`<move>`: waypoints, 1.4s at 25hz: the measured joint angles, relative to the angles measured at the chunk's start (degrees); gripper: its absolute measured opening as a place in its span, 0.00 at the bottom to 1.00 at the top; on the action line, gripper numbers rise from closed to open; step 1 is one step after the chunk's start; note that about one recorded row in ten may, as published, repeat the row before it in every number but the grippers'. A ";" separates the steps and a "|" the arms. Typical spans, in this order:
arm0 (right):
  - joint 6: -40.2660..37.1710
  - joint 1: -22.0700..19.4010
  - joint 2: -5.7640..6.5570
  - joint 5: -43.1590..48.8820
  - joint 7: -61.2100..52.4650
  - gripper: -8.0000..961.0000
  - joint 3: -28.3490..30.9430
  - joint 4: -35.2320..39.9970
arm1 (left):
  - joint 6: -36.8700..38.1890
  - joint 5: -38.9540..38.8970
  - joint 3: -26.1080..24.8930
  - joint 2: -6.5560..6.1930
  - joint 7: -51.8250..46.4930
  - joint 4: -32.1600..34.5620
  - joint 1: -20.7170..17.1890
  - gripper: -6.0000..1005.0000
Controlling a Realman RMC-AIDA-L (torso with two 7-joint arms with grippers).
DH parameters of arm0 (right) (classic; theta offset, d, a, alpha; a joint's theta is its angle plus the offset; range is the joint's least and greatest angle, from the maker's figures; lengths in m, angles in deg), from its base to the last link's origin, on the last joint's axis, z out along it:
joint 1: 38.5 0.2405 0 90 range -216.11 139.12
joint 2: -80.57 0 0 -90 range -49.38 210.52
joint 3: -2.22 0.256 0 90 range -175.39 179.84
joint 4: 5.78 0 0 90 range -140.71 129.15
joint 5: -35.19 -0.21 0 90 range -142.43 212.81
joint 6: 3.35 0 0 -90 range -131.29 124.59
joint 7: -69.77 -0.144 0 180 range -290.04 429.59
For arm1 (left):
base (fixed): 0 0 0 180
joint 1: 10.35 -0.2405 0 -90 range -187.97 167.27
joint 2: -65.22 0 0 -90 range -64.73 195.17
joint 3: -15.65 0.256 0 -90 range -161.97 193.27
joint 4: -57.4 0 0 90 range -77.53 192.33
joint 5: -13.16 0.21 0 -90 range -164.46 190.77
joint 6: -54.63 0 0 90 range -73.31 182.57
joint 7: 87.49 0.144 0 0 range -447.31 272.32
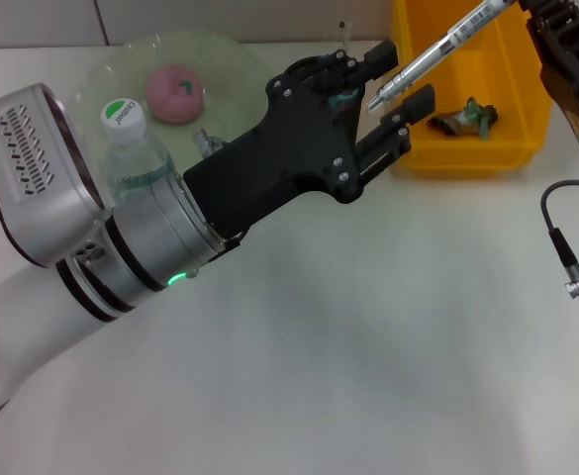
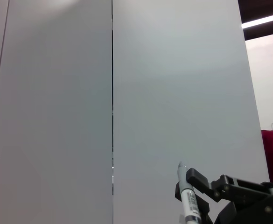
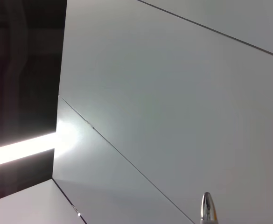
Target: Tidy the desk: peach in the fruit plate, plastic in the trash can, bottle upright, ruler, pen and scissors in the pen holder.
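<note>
A silver pen [image 1: 437, 51] slants over the yellow trash bin [image 1: 507, 69]. My right gripper [image 2: 195, 188] is shut on it near the top edge of the head view. The pen also shows in the left wrist view [image 2: 187, 200] and the right wrist view [image 3: 207, 207]. My left gripper [image 1: 393, 81] is open, its two fingers either side of the pen's lower end. A pink peach [image 1: 175, 92] lies in the glass plate [image 1: 121, 59]. A bottle [image 1: 131, 148] with a green cap stands upright by the plate. Crumpled plastic [image 1: 467, 117] lies in the bin. Ruler, scissors and pen holder are hidden.
My left arm [image 1: 91, 247] crosses the left half of the white table [image 1: 368, 346]. The right arm [image 1: 571, 59] hangs over the bin's right side. A grey cable with a plug [image 1: 576, 267] lies at the right edge.
</note>
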 joint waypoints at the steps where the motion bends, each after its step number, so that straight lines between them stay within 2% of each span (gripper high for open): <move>1: 0.00 0.00 0.00 0.08 -0.01 0.13 0.00 0.00 | -0.48 -0.02 0.10 0.00 0.02 0.01 0.00 0.53; 6: 0.00 0.00 0.00 0.26 0.00 0.13 0.00 0.00 | -1.74 -0.04 0.68 0.00 0.04 0.09 0.37 0.41; 11: -0.01 0.24 0.00 0.55 0.01 0.13 0.08 -0.33 | -2.30 -0.05 0.94 0.00 0.14 0.44 0.45 0.33; 23: -0.02 -0.10 0.00 0.72 0.49 0.13 0.79 -0.36 | -1.79 -0.19 1.13 0.00 1.38 0.70 -0.19 0.32; 35: 0.06 -0.09 0.00 0.73 0.52 0.19 0.79 -0.36 | -1.75 -1.26 1.26 0.00 1.46 0.70 -0.24 0.32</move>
